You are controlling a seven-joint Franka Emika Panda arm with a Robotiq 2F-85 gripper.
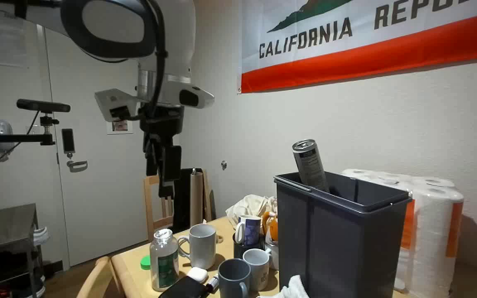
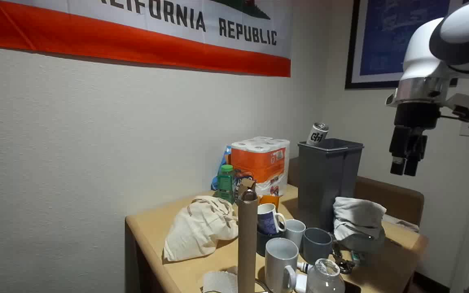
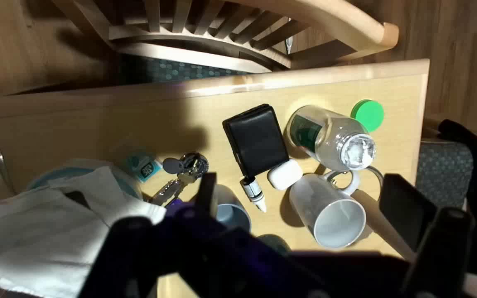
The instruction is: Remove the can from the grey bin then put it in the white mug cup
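Observation:
The can (image 1: 309,163) is slim and dark grey with a silvery top. It leans tilted in the grey bin (image 1: 333,244), its upper part above the rim and its lower end hidden. Both also show in an exterior view, the can (image 2: 318,134) and the bin (image 2: 327,187). A tall white mug (image 1: 203,247) stands upright on the table; it also shows in an exterior view (image 2: 280,262) and the wrist view (image 3: 325,213). My gripper (image 1: 163,182) is open and empty, high above the table, apart from bin and can. It also shows in an exterior view (image 2: 404,167).
A clear jar (image 1: 164,260), a grey mug (image 1: 234,275) and a smaller white mug (image 1: 258,269) stand near the tall mug. A cardboard tube (image 2: 247,244) rises beside them. Paper-towel rolls (image 1: 433,231) stand by the bin. A black wallet (image 3: 257,140) and keys (image 3: 186,174) lie on the table.

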